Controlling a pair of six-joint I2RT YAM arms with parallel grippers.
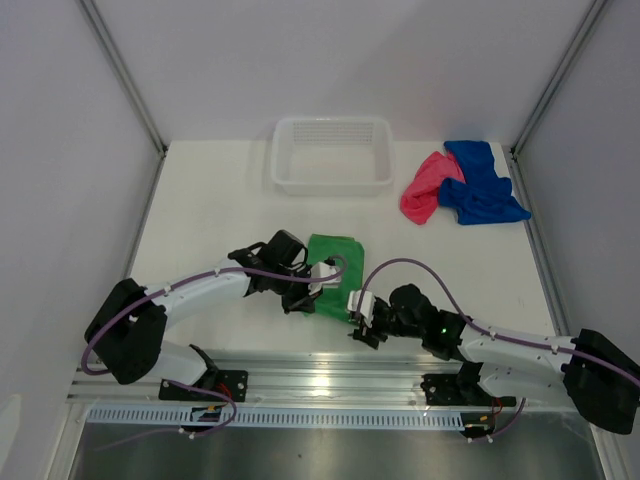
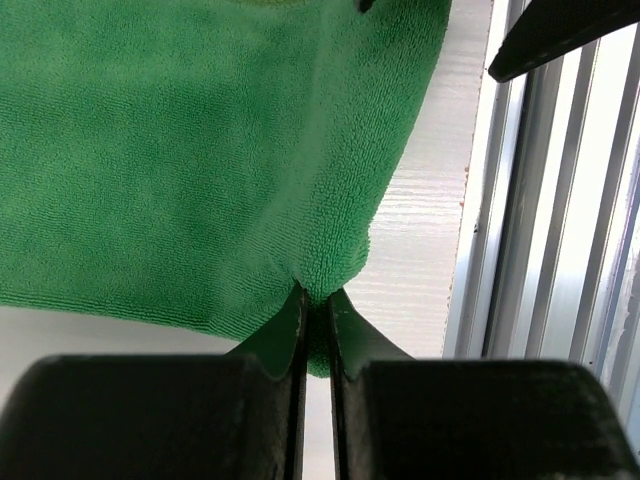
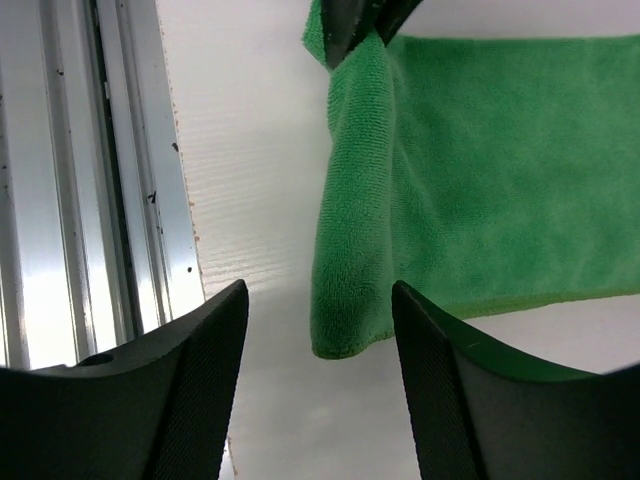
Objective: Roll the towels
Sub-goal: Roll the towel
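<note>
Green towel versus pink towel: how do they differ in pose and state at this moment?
The green towel lies spread mostly flat close to the arms; the pink towel sits crumpled at the far right, against the blue towel. The left end effector is shut on the green towel's edge; nothing touches the pink towel. Shared: both are on the white table, neither rolled.

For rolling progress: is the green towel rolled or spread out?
Spread, not rolled: the green towel lies mostly flat, with one edge pinched up by the left gripper.
</note>
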